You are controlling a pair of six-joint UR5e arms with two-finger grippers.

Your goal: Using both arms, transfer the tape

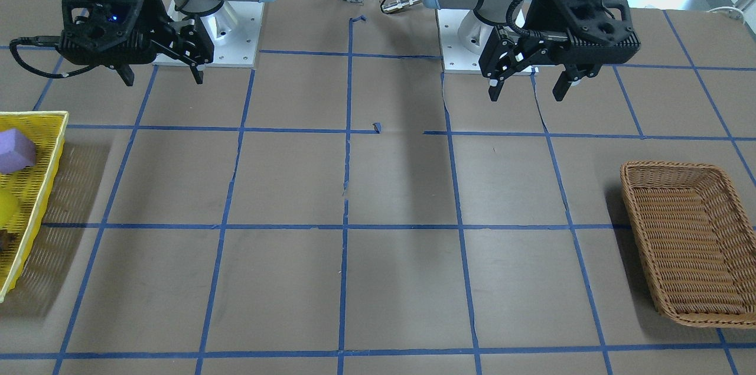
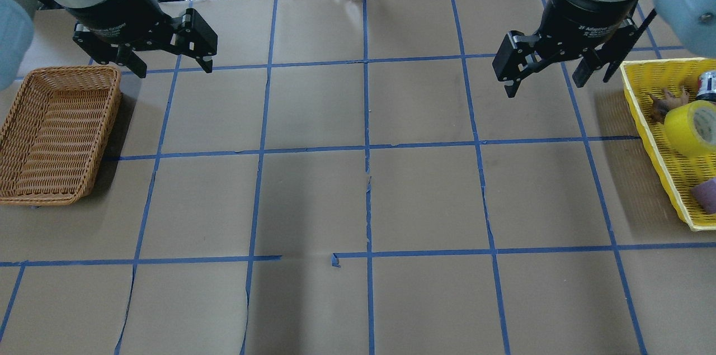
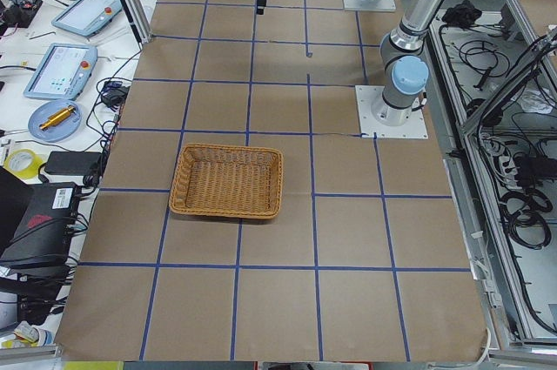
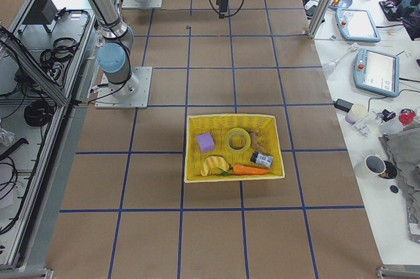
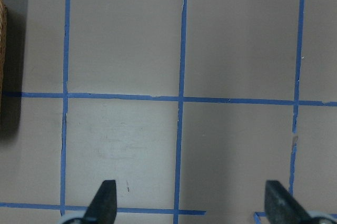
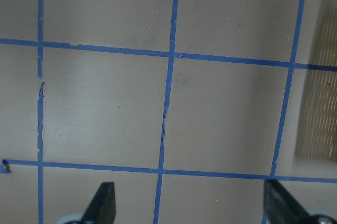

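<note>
The yellow tape roll (image 2: 693,128) lies in the yellow mesh basket (image 2: 649,137) at the table's right end; it also shows in the exterior right view (image 4: 239,140). My right gripper (image 2: 545,86) hangs open and empty above the table, just left of that basket and apart from the tape. My left gripper (image 2: 172,69) hangs open and empty near the wicker basket (image 2: 67,69). Both wrist views show only bare table between the open fingertips, in the left (image 5: 189,197) and in the right (image 6: 189,197). The front view shows the left gripper (image 1: 527,94) and the right gripper (image 1: 163,79) open too.
The yellow basket also holds a purple foam block (image 2: 706,195), a can, a carrot (image 4: 248,169) and a banana (image 4: 211,165). The wicker basket (image 1: 679,165) holds nothing. Blue tape lines grid the brown table. Cables and devices lie beyond the far edge.
</note>
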